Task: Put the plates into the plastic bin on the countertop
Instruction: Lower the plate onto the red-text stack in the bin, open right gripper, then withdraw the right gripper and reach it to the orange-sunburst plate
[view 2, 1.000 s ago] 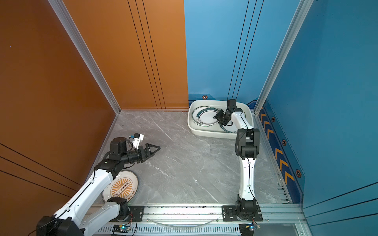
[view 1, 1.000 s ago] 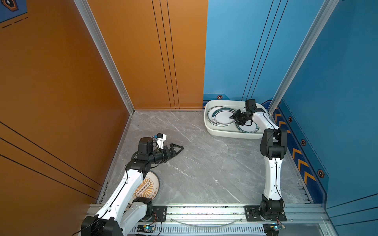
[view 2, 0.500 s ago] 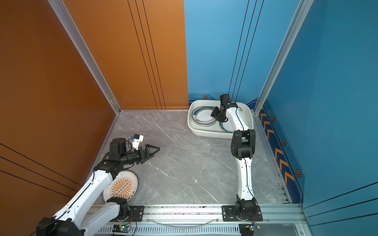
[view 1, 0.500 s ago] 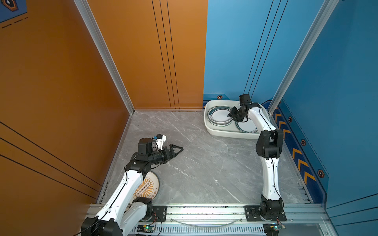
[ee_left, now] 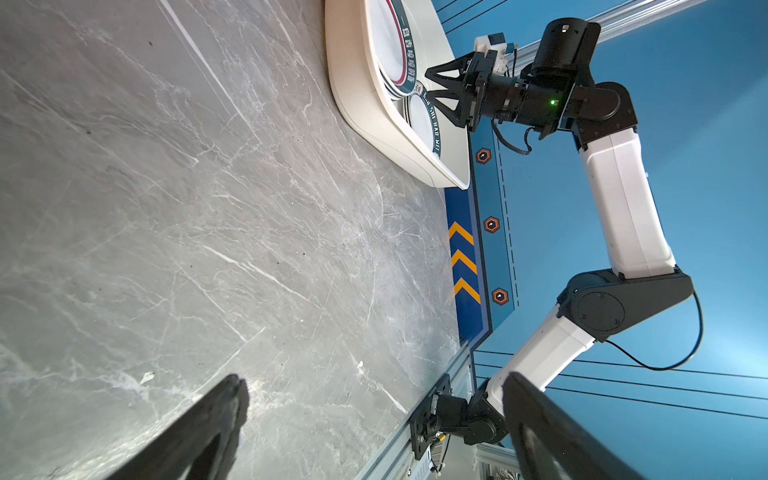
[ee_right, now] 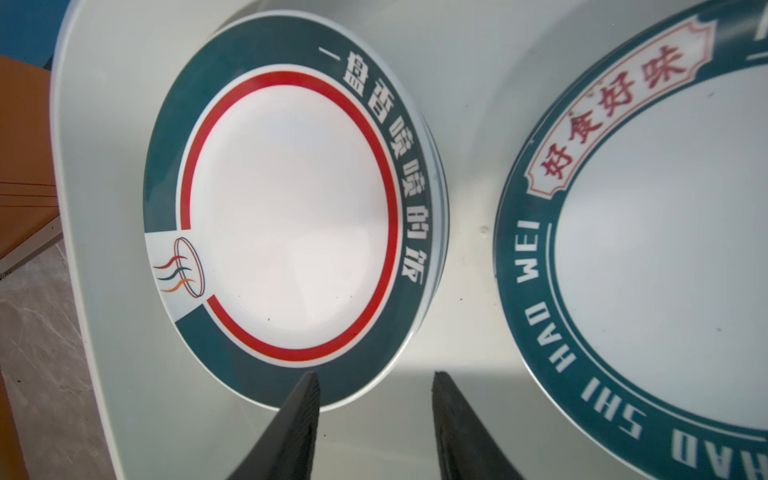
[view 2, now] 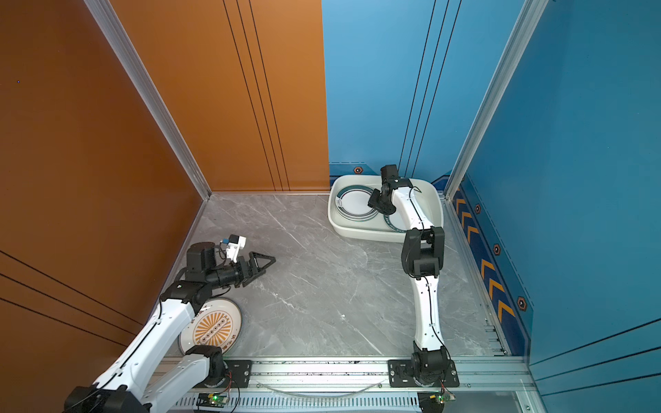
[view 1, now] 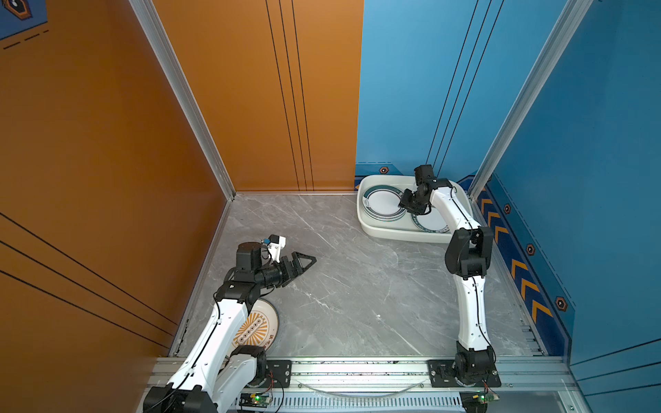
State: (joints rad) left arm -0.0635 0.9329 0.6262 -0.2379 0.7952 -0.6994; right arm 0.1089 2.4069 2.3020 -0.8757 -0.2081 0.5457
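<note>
The right gripper hangs inside the large glossy white rectangular plastic bin. Its black fingers are parted and empty over the bin's bare floor, between two piles. Only the right wrist view shows the detail. At the bin's end nearer the orange wall is a stack of plates, topped by a white plate with a dark-green lettered rim and red ring. At the other end lies a green-rimmed plate with red characters. Both top views add the left gripper, spread wide and empty over the grey marble-patterned countertop, well apart from the bin. An orange-sunburst plate lies farther off, partly under the left arm.
</note>
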